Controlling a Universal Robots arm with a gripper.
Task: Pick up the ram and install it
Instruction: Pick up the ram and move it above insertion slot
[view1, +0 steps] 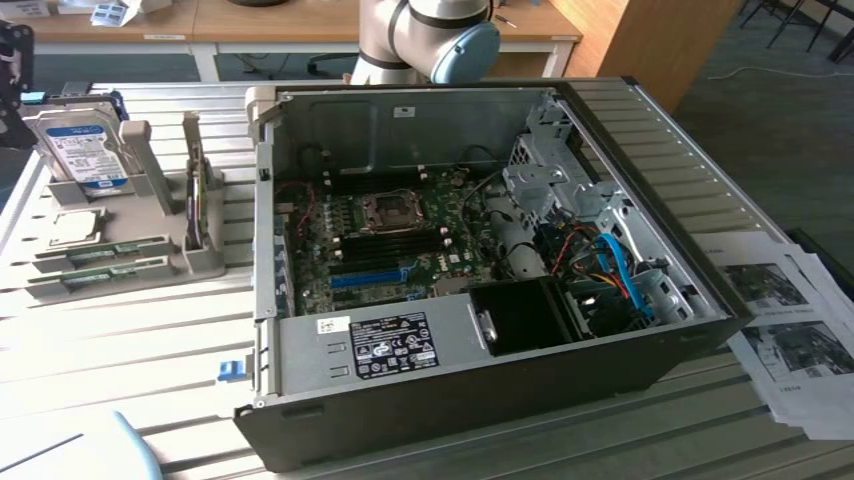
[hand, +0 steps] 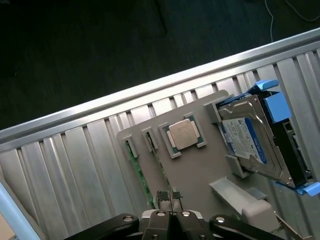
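Closed gripper (hand: 169, 201) near ram (hand: 140, 175) (gray holder (hand: 200, 172))

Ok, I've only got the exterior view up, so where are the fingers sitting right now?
Observer: In the wrist view the fingers hang over the gray holder, close to one end of the green ram stick.
Operator: Right, and are they open or shut?
Observer: Shut, tips pressed together with nothing between them. The ram stick sits in its holder slot.
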